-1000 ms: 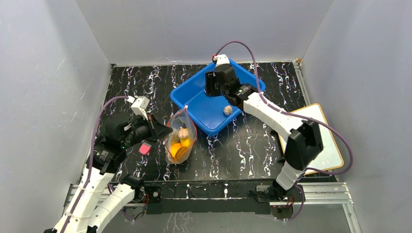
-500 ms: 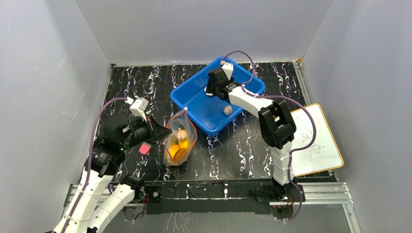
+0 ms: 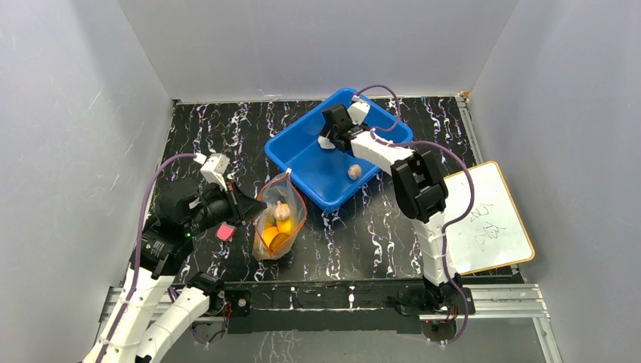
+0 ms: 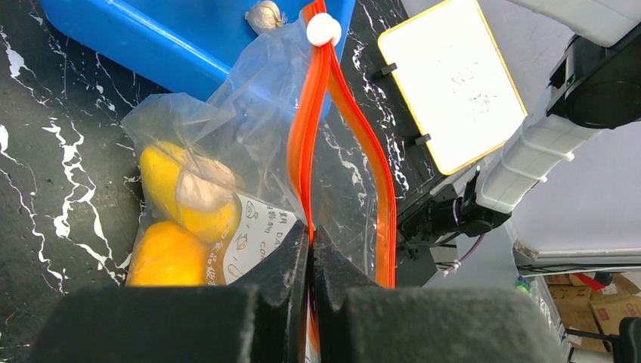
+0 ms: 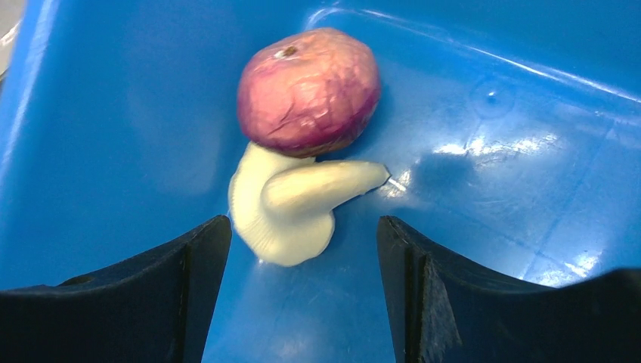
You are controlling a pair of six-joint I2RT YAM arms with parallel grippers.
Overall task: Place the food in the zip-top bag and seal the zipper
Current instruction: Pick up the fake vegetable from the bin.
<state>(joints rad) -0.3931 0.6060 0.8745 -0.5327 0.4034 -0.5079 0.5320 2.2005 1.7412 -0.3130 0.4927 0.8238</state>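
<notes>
Food lies right in front of the right gripper: its jaws stand open, low in the bin, one on each side of a white piece that touches a purple piece just beyond it. Neither is gripped yet. A beige lump sits apart from them, nearer the bin's front wall.

Across the table, the left gripper is closed tight on one lip of the zipper, holding the bag up beside the bin. The other lip bows away, so the mouth gapes, with the white slider at the far end. Inside the bag rest a yellow fruit, an orange piece and a pale bit.

By my reading the job is partly done: three items are bagged and three remain in the bin. Each must be picked up, carried and dropped through the mouth. Sealing has not begun.
</notes>
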